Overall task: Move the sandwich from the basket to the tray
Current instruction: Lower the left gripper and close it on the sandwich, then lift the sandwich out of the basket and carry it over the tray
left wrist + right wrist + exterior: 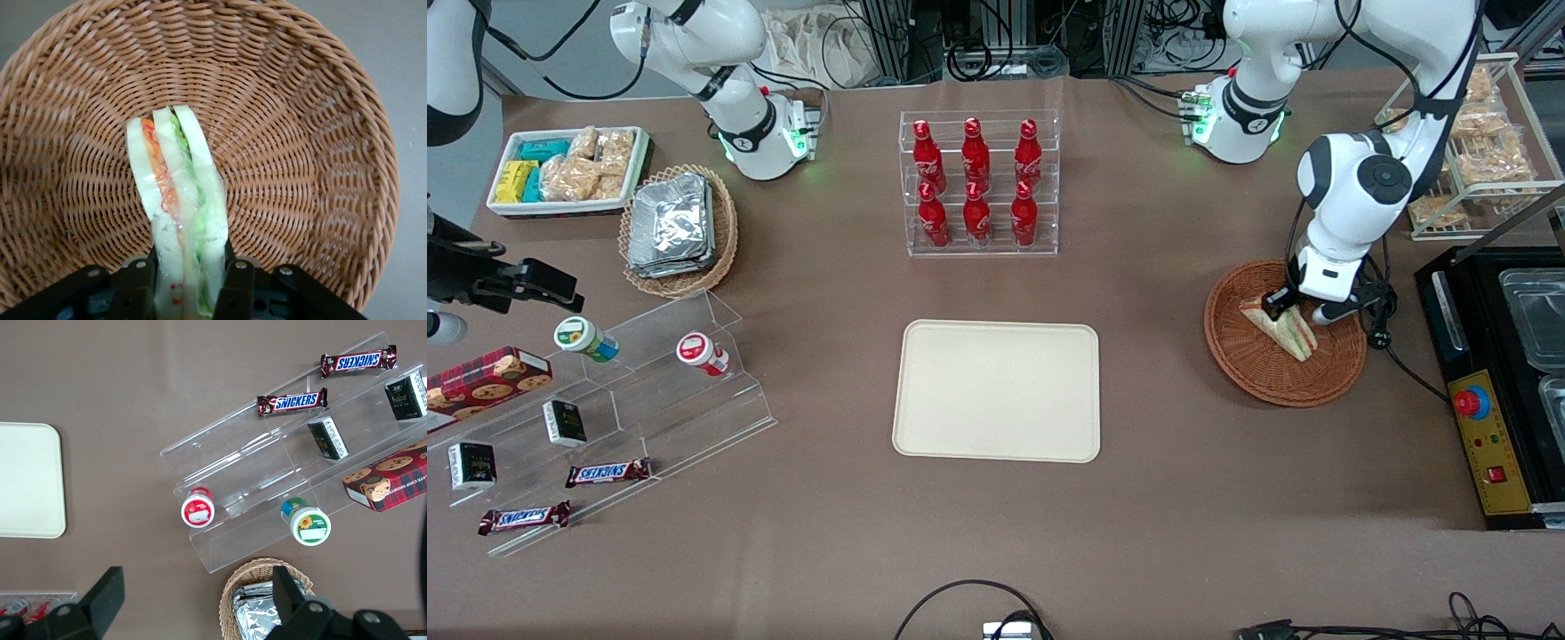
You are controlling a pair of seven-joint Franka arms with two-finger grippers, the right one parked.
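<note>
Gripper (190,287) sits low inside the basket (1254,369), fingers clamped on the sandwich (179,200), which rests on the weave. Wicker rim encircles it. Tray (997,390) lies well apart, toward the parked arm's end.

SNICKERS is the only word that reads clearly: white letters on two brown bars (608,472) (524,517) lying on the lowest steps of the clear stand (694,427), toward the parked arm's end. The red bottles (975,182) in the clear rack carry white script too small to make out. The two dark packs (328,437) and the two cups' lids (197,509) bear labels, but none can be read.
</note>
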